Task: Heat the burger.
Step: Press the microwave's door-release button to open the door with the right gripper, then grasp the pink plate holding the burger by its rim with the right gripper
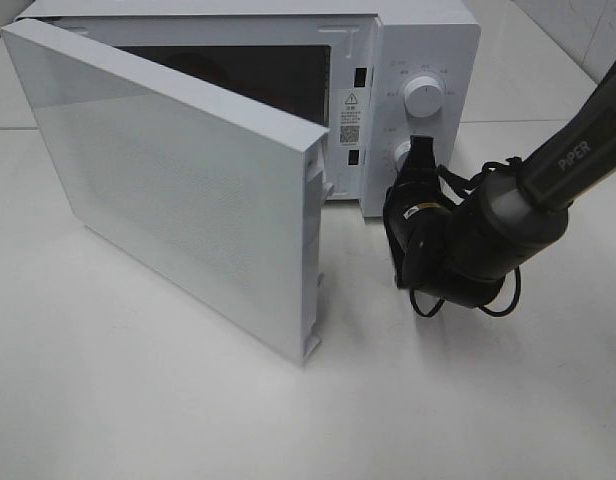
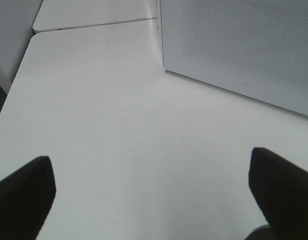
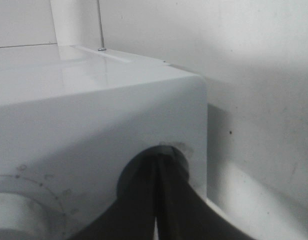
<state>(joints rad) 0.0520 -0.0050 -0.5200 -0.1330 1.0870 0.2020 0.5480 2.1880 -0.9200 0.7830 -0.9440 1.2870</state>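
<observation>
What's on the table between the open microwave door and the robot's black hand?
Nothing. In the exterior high view, only bare white table lies between the microwave door and the right gripper.

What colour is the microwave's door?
White, with a fine dotted panel. The microwave door shows best in the exterior high view.

The microwave point(image 1: 440, 45) casing looks smooth, glossy white plastic (its door point(image 1: 178, 190) finely dotted, matt); table point(image 1: 138, 400) smooth matt white.
</observation>
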